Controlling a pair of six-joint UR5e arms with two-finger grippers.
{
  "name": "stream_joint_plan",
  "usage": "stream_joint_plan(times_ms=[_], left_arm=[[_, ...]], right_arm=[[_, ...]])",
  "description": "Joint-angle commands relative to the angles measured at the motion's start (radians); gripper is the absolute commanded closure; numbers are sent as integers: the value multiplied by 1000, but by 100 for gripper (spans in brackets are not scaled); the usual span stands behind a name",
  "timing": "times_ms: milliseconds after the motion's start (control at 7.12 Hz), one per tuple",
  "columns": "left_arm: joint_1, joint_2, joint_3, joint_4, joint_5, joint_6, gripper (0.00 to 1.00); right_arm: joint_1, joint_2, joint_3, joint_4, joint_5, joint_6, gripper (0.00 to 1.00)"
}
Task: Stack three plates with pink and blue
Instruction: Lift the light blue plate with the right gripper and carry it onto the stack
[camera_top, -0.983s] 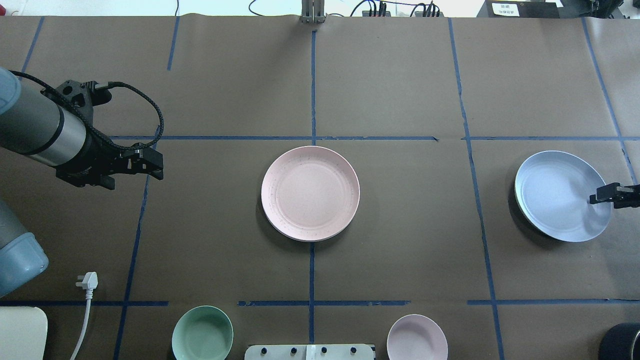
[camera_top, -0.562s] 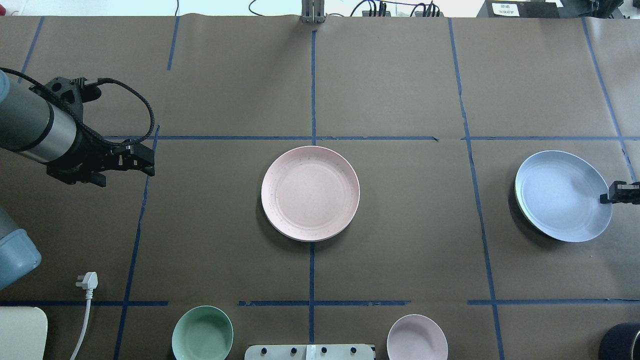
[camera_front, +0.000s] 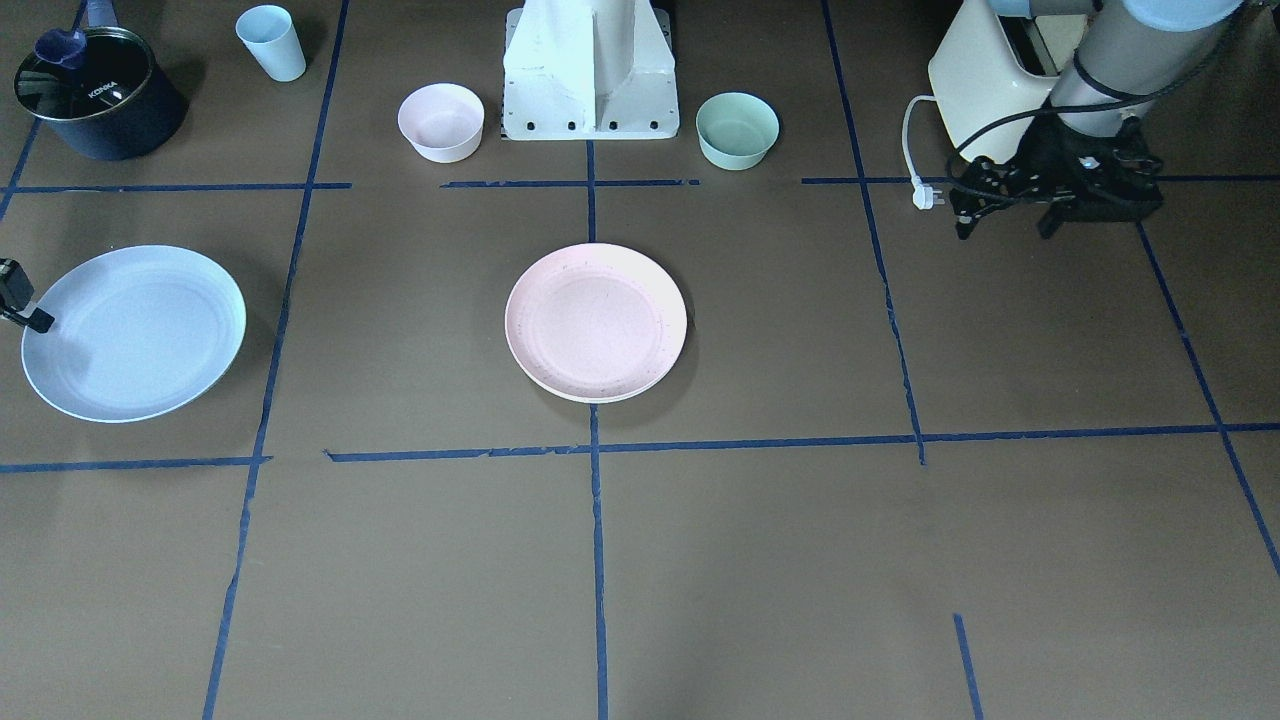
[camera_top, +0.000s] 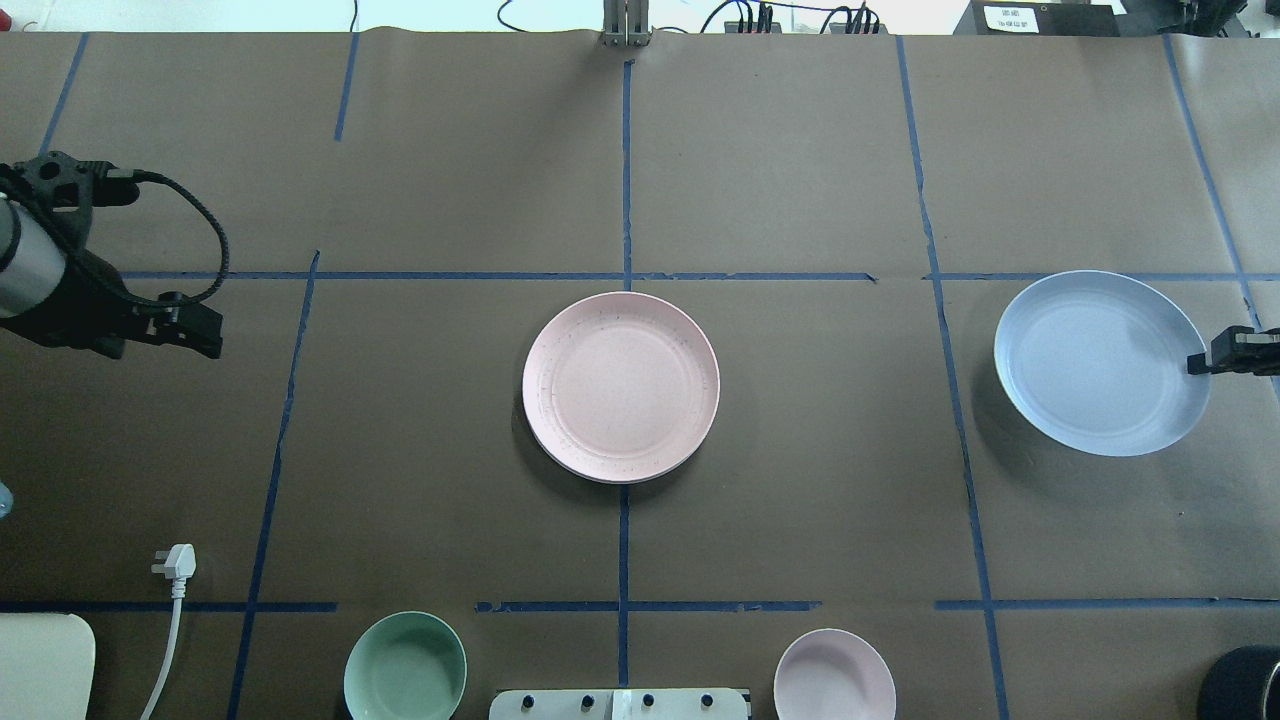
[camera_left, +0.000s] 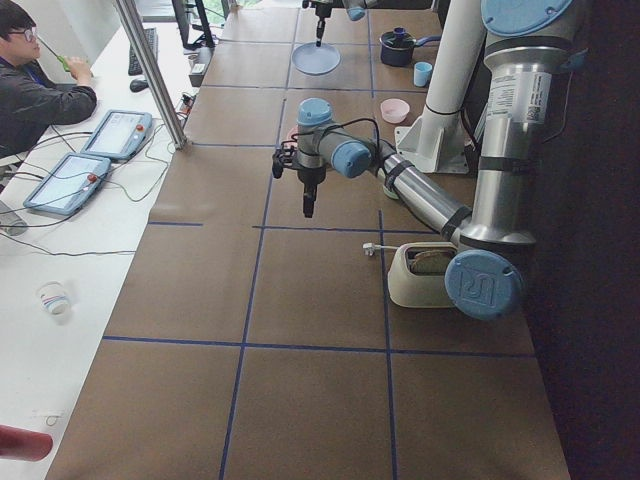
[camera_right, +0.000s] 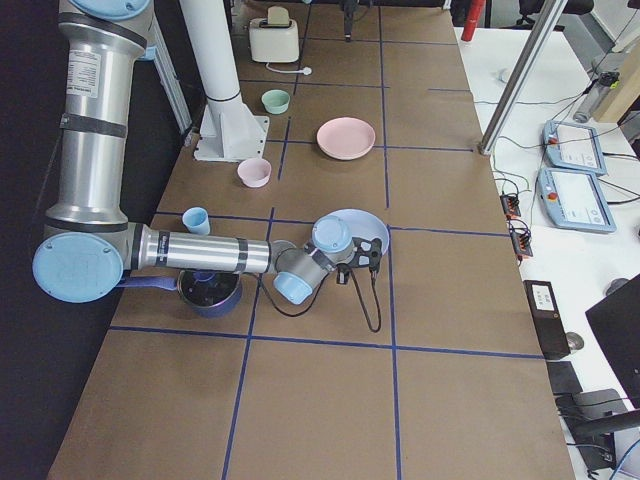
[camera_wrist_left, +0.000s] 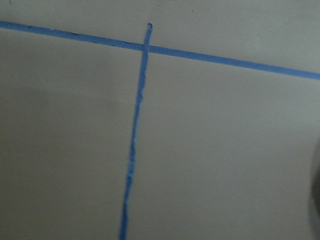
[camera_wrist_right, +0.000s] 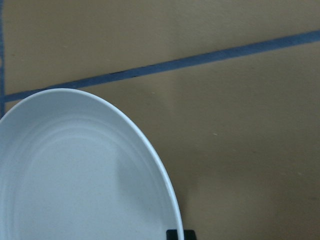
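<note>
my right gripper (camera_top: 1203, 362), mostly cut off at the edge, pinches the blue plate (camera_top: 1095, 360) by its rim, tipped and up off the table (camera_top: 800, 450). my left gripper (camera_front: 1003, 226) hangs open, holding nothing. the pink plate (camera_top: 620, 385) sits mid-table, with a pale rim (camera_front: 585, 399) peeking out under it.

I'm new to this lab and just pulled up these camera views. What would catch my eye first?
The pink plate sits at the centre of the table, right on a blue tape line. Off toward the robot's right, the blue plate is pinched at its rim by the right gripper and appears tilted up off the table, casting a shadow beneath.
</note>
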Motion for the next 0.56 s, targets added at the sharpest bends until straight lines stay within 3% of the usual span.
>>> stream_joint_plan(times_ms=[0, 281, 421], left_arm=[[-208, 63, 99, 1, -127, 343, 0], [-346, 74, 237, -2, -163, 601, 0], [-356, 74, 278, -11, -163, 631, 0]], right_arm=[[11, 169, 10, -13, 67, 192, 100], [-68, 350, 20, -114, 40, 348, 100], [-150, 417, 60, -186, -48, 401, 100]])
